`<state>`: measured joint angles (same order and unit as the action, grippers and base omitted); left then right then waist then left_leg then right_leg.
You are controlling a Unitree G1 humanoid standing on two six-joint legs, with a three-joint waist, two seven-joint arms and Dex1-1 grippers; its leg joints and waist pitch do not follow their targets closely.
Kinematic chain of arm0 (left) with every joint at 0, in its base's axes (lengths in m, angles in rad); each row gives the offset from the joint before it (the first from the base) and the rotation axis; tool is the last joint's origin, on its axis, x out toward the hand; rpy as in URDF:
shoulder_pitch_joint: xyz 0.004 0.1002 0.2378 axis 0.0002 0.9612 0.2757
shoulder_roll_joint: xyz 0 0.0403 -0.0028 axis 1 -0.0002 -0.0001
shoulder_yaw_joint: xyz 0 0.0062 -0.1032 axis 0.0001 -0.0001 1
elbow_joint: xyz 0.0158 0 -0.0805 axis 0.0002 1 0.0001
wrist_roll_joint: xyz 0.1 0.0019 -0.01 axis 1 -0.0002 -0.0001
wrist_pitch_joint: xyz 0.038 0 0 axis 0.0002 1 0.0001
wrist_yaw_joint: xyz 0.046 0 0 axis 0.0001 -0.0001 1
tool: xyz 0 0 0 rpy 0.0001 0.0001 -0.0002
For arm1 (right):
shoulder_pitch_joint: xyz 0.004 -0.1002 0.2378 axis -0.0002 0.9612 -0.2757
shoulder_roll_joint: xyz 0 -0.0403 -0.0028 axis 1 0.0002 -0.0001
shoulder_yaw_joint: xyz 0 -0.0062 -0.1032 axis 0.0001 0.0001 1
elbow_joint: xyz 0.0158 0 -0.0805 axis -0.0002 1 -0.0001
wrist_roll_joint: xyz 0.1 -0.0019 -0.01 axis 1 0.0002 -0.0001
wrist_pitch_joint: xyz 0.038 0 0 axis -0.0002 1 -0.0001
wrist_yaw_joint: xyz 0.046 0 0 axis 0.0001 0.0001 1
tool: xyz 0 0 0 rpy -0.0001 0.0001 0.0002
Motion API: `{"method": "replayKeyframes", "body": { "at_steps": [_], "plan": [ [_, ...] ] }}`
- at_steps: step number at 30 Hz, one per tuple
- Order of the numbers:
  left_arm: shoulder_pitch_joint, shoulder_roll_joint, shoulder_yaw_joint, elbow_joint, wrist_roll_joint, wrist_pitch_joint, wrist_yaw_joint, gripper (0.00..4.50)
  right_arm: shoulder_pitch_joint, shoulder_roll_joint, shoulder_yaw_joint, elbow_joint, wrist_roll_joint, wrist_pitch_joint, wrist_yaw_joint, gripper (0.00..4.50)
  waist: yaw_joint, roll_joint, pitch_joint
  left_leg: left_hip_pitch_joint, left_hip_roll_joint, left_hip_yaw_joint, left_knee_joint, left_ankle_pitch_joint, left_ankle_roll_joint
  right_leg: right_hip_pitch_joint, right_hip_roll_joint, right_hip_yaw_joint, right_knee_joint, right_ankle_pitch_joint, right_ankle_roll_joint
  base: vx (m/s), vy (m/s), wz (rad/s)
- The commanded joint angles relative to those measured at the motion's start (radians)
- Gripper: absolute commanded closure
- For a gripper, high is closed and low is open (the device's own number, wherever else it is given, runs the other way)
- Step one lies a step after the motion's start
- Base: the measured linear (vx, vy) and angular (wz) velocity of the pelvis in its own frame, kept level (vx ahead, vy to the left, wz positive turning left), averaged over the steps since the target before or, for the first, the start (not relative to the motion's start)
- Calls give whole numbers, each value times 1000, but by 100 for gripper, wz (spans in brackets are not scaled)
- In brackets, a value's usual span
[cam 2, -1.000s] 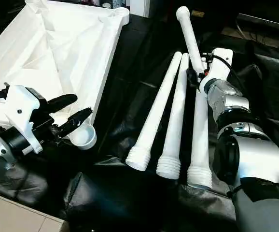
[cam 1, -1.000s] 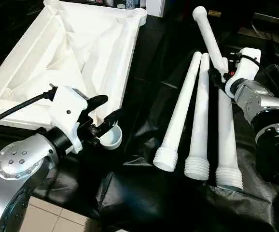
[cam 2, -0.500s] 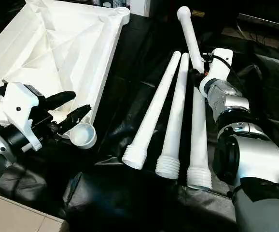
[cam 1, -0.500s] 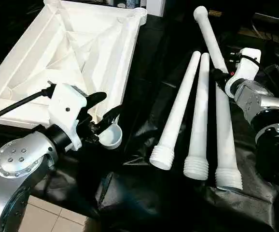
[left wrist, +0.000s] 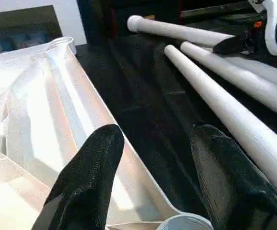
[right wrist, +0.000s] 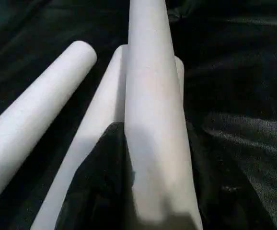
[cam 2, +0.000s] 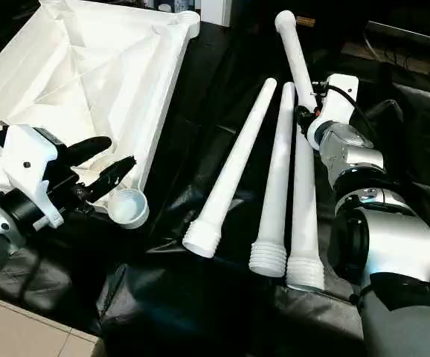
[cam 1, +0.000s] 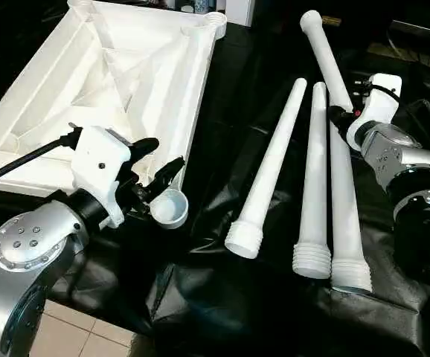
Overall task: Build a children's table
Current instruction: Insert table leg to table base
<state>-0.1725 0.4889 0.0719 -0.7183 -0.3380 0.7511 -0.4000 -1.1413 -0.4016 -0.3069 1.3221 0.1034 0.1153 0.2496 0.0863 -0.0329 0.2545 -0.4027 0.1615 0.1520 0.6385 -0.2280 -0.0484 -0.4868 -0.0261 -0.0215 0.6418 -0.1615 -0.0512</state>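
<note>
Lying between right hand (cam 1: 339, 117) fingers: one leg (cam 1: 326, 63)

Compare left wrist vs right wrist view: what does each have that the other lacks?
Left wrist view: the tabletop underside up, its near corner socket, the left end effector open astride the tabletop's rim, and the right end effector at the angled leg.
Right wrist view: that angled leg close up, crossing over two lying legs.
Both: the white legs and the black cloth under them.
</note>
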Motion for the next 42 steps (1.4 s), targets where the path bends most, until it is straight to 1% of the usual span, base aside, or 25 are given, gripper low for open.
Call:
{"method": "replayKeyframes", "body": {
  "at_steps": [1,6,8,9,15,17,18,19,20,21,22,23,25,26,27,28,29,30,31,33,37,39,40,41,42],
  "plan": [
    [-10,-1,-17,10,12,-20,7,184,-22,-14,-9,15,-4,-19,8,323,3,-7,-110,16,41,-1,-51,149,238,90,-92,43,-39,-3,-357,0,0,0],
    [-38,8,-61,57,53,-47,7,147,-30,-30,-18,-2,14,-36,56,323,4,-12,-129,16,40,0,-46,144,223,96,-91,42,-34,-5,-353,0,0,0],
    [-55,11,-94,80,80,-74,3,125,-26,-42,-26,-15,28,-40,79,323,3,-20,-143,16,39,1,-43,156,225,101,-91,41,-29,13,-350,0,0,0],
    [-65,8,-112,96,98,-93,6,115,-22,-48,-30,-23,35,-41,96,323,7,-15,-150,20,39,3,-41,164,226,98,-89,40,-27,22,-350,0,0,0],
    [-197,-31,-177,273,245,-247,90,68,48,-105,-28,-162,81,-2,276,323,13,-11,-186,10,37,2,-23,171,227,109,-86,37,-20,58,-355,0,0,0],
    [-261,-38,-213,366,298,-351,90,59,115,-128,-23,-318,127,74,381,323,23,-12,-193,8,35,1,-20,161,220,113,-85,37,-25,33,-322,0,0,0],
    [-261,-38,-213,366,298,-351,90,59,115,-128,-23,-318,127,74,381,323,28,-11,-196,11,38,2,-19,163,214,112,-86,38,-24,33,-312,0,0,0],
    [-294,-43,-234,410,316,-395,83,48,155,-133,-21,-417,160,134,424,323,26,-13,-201,6,40,-1,-22,166,203,113,-85,34,-24,22,-305,0,0,0],
    [-328,-44,-257,445,333,-419,72,35,197,-138,-11,-523,188,189,449,323,29,-12,-210,10,41,0,-22,144,189,112,-86,34,-27,-9,-290,0,0,0],
    [-349,-45,-271,467,344,-432,66,28,224,-141,-4,-587,204,222,463,323,34,-11,-207,11,41,0,-24,124,181,109,-86,34,-38,-42,-275,0,0,0],
    [-349,-45,-271,467,344,-432,66,20,224,-141,-4,-587,204,222,463,323,34,-14,-212,13,44,-1,-27,88,155,111,-89,33,-41,-100,-253,0,0,0],
    [-387,-41,-306,505,381,-450,62,9,257,-145,9,-679,232,274,482,323,29,-25,-213,10,42,0,-30,76,144,115,-88,31,-47,-129,-241,0,0,0],
    [-461,-44,-369,605,433,-540,23,0,327,-148,49,-872,287,378,505,323,40,-27,-215,22,43,2,-37,2,91,107,-90,30,-72,-292,-164,0,0,0],
    [-461,-44,-369,605,433,-540,23,0,327,-148,49,-872,287,378,505,323,43,-25,-215,24,42,2,-39,-13,82,104,-88,31,-79,-328,-139,0,0,0],
    [-535,-40,-437,729,543,-697,44,0,370,-142,76,-999,310,449,510,323,35,-40,-216,14,39,1,-45,-29,61,112,-84,26,-89,-381,-100,-50,-24,4],
    [-535,-40,-437,729,543,-697,44,0,370,-142,76,-999,310,449,510,323,44,-32,-219,27,42,-2,-49,-59,35,102,-89,26,-94,-451,-46,-50,-24,4],
    [-617,-27,-510,836,681,-832,100,0,401,-123,106,-1125,332,531,485,323,41,-41,-224,17,36,-5,-52,-52,21,112,-87,22,-100,-482,-5,-55,-17,1],
    [-645,-22,-533,863,725,-865,123,0,409,-115,117,-1168,341,561,475,323,47,-36,-226,24,40,-6,-55,-53,15,105,-87,24,-102,-486,18,-51,-15,1],
    [-674,-16,-554,889,768,-895,146,0,417,-106,128,-1211,349,593,464,323,44,-42,-233,20,40,-9,-59,-38,8,112,-87,20,-99,-459,39,-51,-15,1],
    [-706,-10,-573,912,809,-917,175,0,420,-100,148,-1242,347,608,461,323,39,-45,-237,17,45,-12,-63,-45,-15,111,-93,14,-95,-437,32,0,0,0],
    [-754,0,-621,960,888,-967,218,0,435,-78,173,-1331,391,673,444,323,36,-52,-234,28,40,-7,-61,-115,-30,97,-93,10,-113,-521,33,0,0,0],
    [-770,-7,-632,1017,918,-1028,222,0,456,-69,190,-1397,412,712,430,323,33,-48,-230,39,43,-10,-65,-159,-29,90,-97,0,-126,-559,35,0,0,0],
    [-771,-7,-633,1023,922,-1036,221,0,457,-66,189,-1401,415,717,427,323,32,-44,-235,39,47,-14,-69,-172,-33,97,-103,-6,-126,-554,31,0,0,0],
    [-780,-10,-638,1048,933,-1059,228,0,459,-62,187,-1418,418,735,420,323,28,-50,-239,28,50,-19,-74,-165,-35,111,-110,-17,-121,-520,28,0,0,0],
    [-787,-13,-641,1067,941,-1077,235,0,460,-59,186,-1430,420,749,415,323,31,-48,-241,27,53,-20,-76,-162,-38,112,-112,-18,-120,-504,27,0,0,0]
  ]
}}
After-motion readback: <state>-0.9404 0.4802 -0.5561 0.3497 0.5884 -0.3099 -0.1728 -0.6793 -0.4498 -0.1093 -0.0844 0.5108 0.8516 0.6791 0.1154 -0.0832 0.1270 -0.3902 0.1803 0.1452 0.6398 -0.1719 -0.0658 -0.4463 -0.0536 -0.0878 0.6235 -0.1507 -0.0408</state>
